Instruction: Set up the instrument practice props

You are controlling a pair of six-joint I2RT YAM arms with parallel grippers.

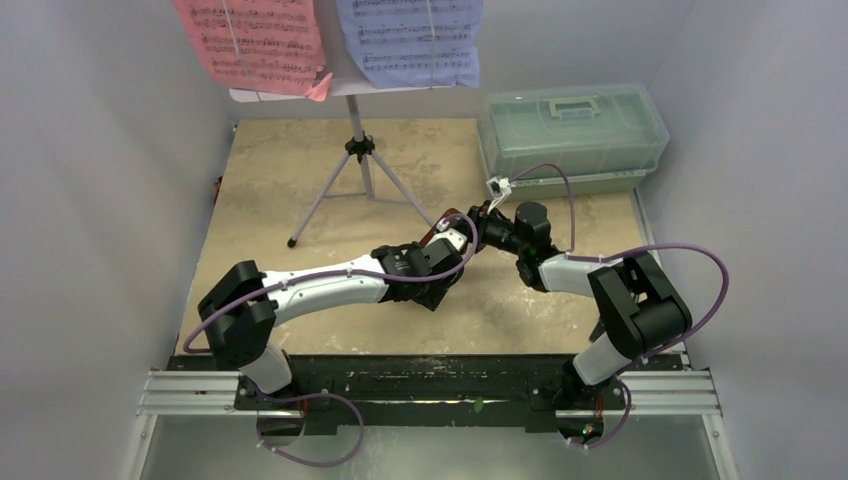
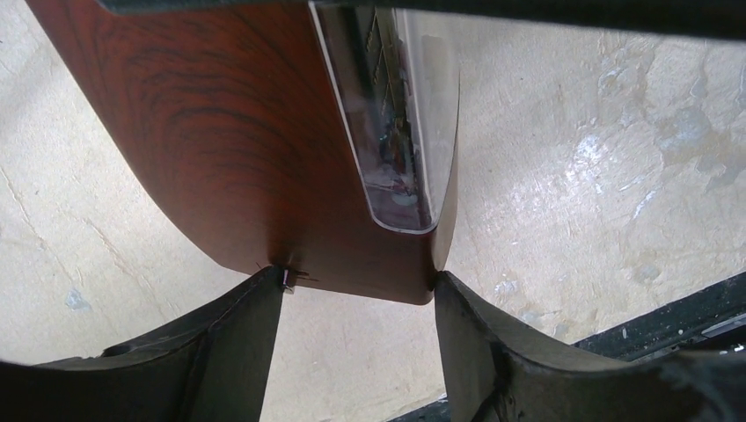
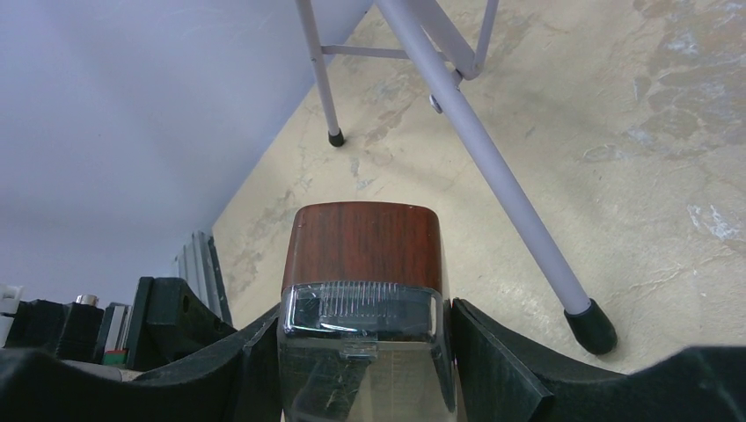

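The brown wood-grain metronome (image 1: 455, 236) hangs above the table's middle, held between both arms. My right gripper (image 3: 365, 316) is shut on its clear-fronted body (image 3: 365, 246), one pad on each side. From the left, my left gripper (image 2: 356, 294) has both fingertips against the corners of the metronome's (image 2: 229, 132) end. The lavender music stand (image 1: 357, 140) is upright on its tripod at the back, carrying a pink sheet (image 1: 255, 40) and a pale-blue sheet (image 1: 410, 35). In the right wrist view its legs (image 3: 493, 167) show just beyond the metronome.
A translucent green lidded box (image 1: 572, 128) sits at the back right, close behind the right gripper. White walls close in on the left and right sides of the tan table (image 1: 300, 180). A black rail (image 1: 420, 375) runs along the near edge.
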